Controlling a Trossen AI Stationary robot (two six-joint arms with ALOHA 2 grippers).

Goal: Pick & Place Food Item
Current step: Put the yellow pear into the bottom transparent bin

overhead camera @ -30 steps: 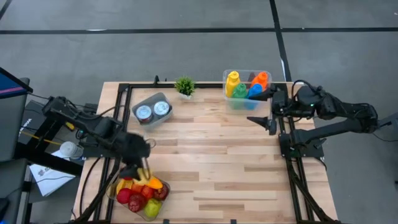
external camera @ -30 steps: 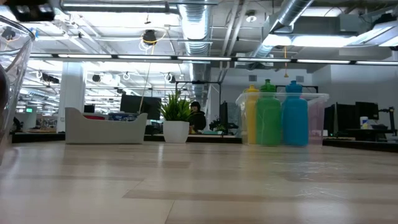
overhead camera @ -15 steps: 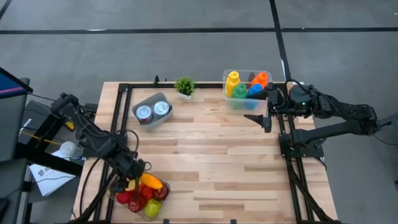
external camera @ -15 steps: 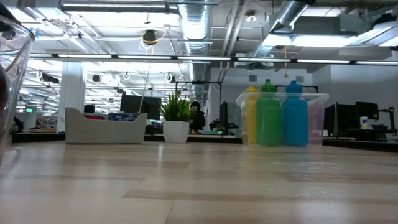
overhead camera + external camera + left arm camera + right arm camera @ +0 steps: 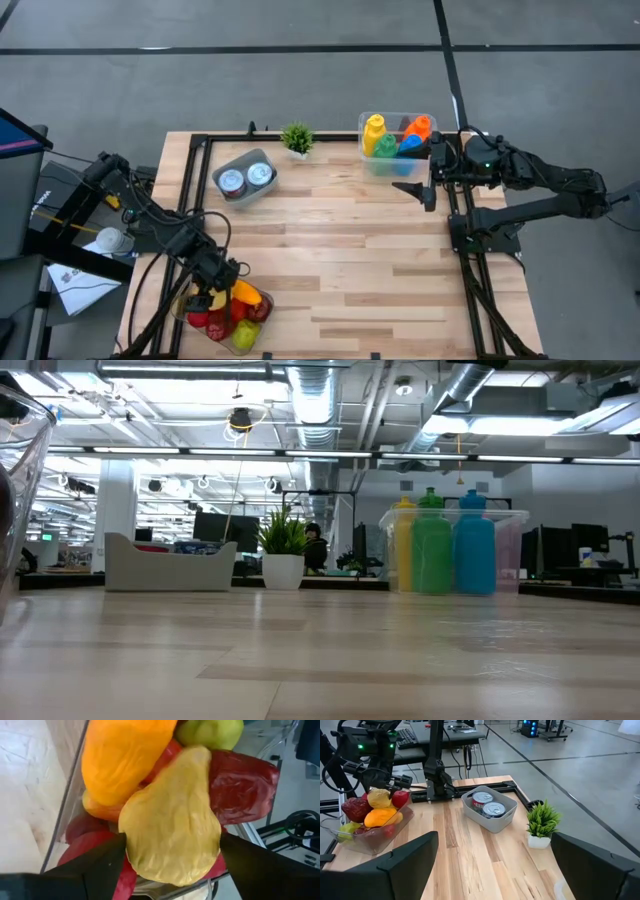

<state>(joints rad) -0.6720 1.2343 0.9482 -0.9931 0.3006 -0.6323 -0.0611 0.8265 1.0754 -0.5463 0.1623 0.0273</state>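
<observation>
Now the left gripper [image 5: 207, 298] has dropped from above the clear fruit bin [image 5: 262, 322] at the tabletop's seven o'clock corner and widened, its open fingers straddling the yellow pear [image 5: 172, 820]; opening further and backing off should follow. Waiting at two o'clock, the right gripper [image 5: 417, 192] stays open.

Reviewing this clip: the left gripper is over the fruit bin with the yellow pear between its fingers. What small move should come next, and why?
Probably finish opening the left gripper and lift away from the yellow pear. Its open fingers flank the pear, which lies on top of the other fruit in the clear bin, so it can be left there. The right gripper waits open by the bottle bin.
</observation>
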